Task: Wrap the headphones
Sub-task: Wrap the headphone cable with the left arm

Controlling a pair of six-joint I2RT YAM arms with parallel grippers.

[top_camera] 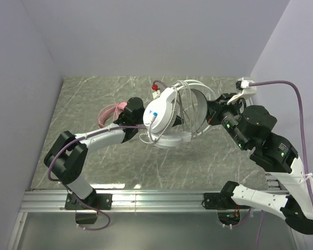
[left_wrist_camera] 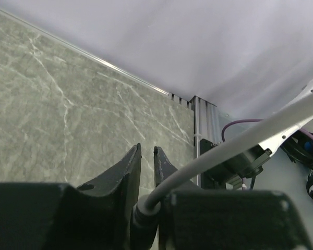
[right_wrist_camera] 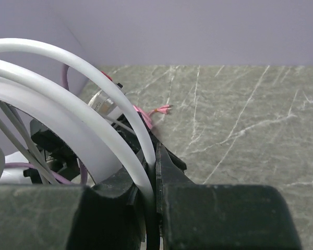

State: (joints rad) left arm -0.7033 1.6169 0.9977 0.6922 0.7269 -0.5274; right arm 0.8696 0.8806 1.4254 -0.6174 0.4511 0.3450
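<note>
Holding white headphones (top_camera: 164,107) crosswise, band (right_wrist_camera: 52,107) rightward | right fingers (right_wrist_camera: 169,166) clamp band | left fingers (left_wrist_camera: 128,172) grip unclear

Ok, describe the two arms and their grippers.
The left arm and right arm are white links between black joints, each trailed by a purple cable; green lights dot the right one. The left gripper and right gripper have black, tapered fingers.

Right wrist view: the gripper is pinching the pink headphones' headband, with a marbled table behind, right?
Not quite. The right gripper pinches the white headphones' headband, not the pink headphones'. The right wrist view shows the white band clamped there; the marbled table is as you say.
</note>
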